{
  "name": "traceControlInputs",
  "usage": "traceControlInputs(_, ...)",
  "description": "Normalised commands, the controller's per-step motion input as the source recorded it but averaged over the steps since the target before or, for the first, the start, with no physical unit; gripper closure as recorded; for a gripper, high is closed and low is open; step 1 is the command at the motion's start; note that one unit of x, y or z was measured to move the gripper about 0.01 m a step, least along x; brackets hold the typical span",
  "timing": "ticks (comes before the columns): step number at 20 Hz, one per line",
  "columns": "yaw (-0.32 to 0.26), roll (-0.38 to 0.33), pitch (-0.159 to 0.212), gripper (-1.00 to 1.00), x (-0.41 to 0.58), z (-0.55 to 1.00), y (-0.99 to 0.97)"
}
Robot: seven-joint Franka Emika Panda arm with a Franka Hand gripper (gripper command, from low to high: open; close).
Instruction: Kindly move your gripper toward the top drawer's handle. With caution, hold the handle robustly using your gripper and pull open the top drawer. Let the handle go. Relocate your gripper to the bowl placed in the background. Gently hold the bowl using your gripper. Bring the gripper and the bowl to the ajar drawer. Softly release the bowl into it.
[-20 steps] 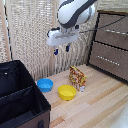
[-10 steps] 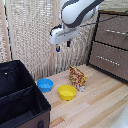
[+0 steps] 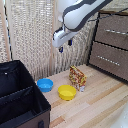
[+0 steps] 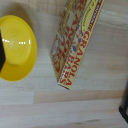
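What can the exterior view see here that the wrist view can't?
Only the exterior view shows the gripper hanging in the air, the blue bowl, the black fabric box, and the dresser with the top drawer shut and its handle. Only the wrist view makes the granola bar box's lettering readable. Both show the yellow bowl beside that box on the wooden floor.

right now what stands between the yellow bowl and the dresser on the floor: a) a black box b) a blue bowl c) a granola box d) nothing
c, the granola box stands upright beside the yellow bowl, on the dresser side; the blue bowl sits on the other side.
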Motion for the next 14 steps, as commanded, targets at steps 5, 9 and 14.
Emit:
traceControlInputs(5, 0.139, -0.375, 0.0, -1.0, 0.011, -0.01, -0.01)
traceControlInputs(9, 0.099, -0.375, 0.0, -1.0, 0.151, 0.0, 0.0)
traceControlInputs(14, 0.041, -0.375, 0.007, -1.0, 0.294, 0.03, 0.0)
